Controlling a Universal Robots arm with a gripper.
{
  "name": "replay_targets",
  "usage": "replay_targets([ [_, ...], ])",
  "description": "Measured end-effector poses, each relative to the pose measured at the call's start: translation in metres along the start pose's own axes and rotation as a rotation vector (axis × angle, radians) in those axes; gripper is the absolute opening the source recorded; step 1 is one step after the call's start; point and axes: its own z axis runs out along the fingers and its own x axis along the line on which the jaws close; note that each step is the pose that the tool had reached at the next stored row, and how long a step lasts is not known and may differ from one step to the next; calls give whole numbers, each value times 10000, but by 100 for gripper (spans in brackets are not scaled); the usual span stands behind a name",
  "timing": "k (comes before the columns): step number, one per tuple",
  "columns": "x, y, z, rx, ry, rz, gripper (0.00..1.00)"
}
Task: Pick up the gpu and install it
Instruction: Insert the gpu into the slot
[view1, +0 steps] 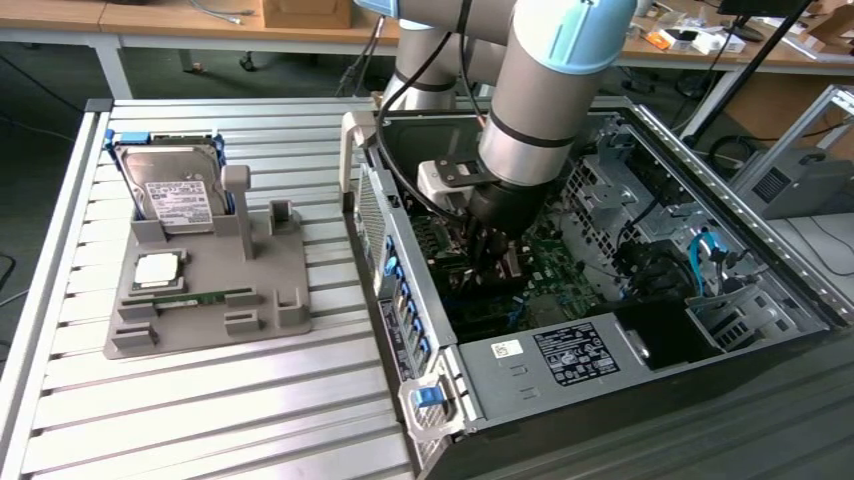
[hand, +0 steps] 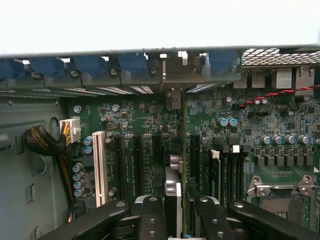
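Observation:
My gripper (view1: 490, 258) is reaching down inside the open computer case (view1: 561, 370), just above the green motherboard (hand: 145, 120). In the wrist view its black fingers (hand: 152, 220) stand on either side of the gpu (hand: 173, 192), a thin card seen edge-on. The gripper (hand: 179, 222) is shut on it. The card runs from between the fingers toward the case's rear wall. Its far end reaches the slot openings below the blue latches (hand: 132, 64). It stands upright over the dark expansion slots (hand: 137, 165); whether it is seated in one I cannot tell.
A white slot (hand: 99, 167) and a bundle of cables (hand: 47, 142) lie to one side of the card, the CPU socket (hand: 282, 197) to the other. Outside the case, a grey fixture (view1: 280, 310) holds a hard drive (view1: 180, 195), a processor (view1: 158, 268) and a green memory stick (view1: 194, 297).

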Motion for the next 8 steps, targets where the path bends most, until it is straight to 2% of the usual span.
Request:
replay_targets([
  [6,-1,0,2,2,-5,1,28],
  [7,-1,0,2,2,-5,0,34],
  [8,-1,0,2,2,-4,0,34],
])
